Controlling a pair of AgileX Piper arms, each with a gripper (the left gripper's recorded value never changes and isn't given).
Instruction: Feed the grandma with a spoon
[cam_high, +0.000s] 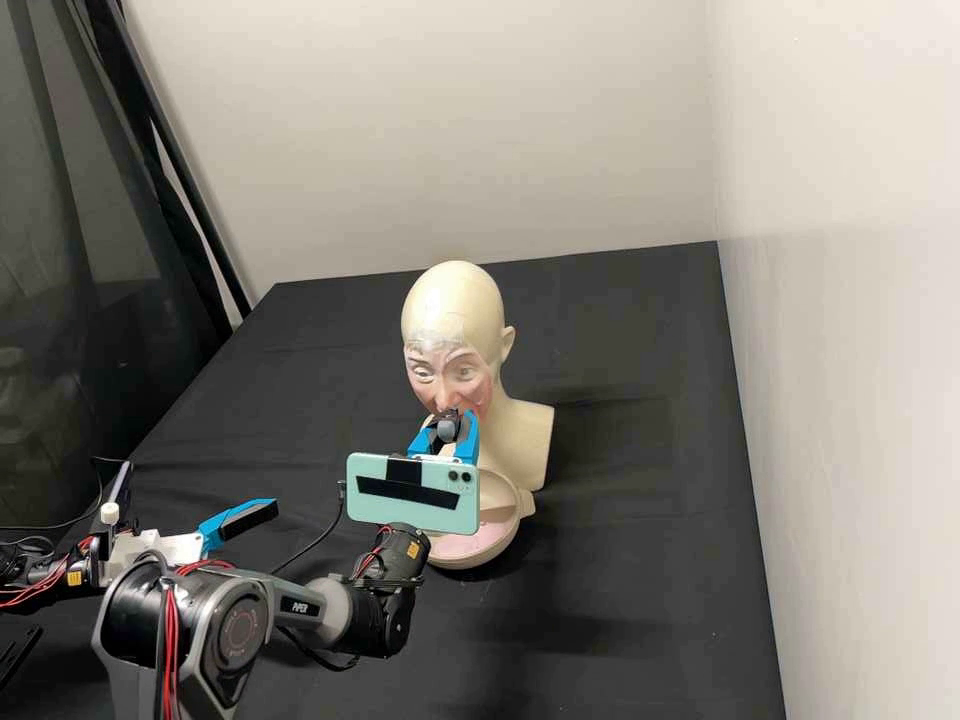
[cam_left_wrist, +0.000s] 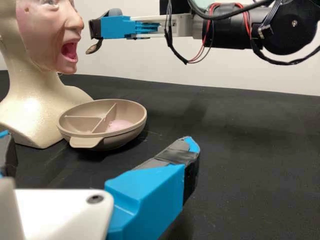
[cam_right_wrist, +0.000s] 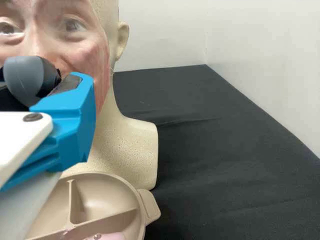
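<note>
Spoon (cam_left_wrist: 93, 48), mostly hidden in clamped right jaws, before open-mouthed grandma head (cam_left_wrist: 45, 35), left jaws wide, cropped

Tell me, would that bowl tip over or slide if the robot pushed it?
The bowl looks wide and low, so it probably wouldn't tip. It seems light plastic, so a push would likely slide it, though the black bench cover might drag on it. The mannequin bust right beside it could stop it.
</note>
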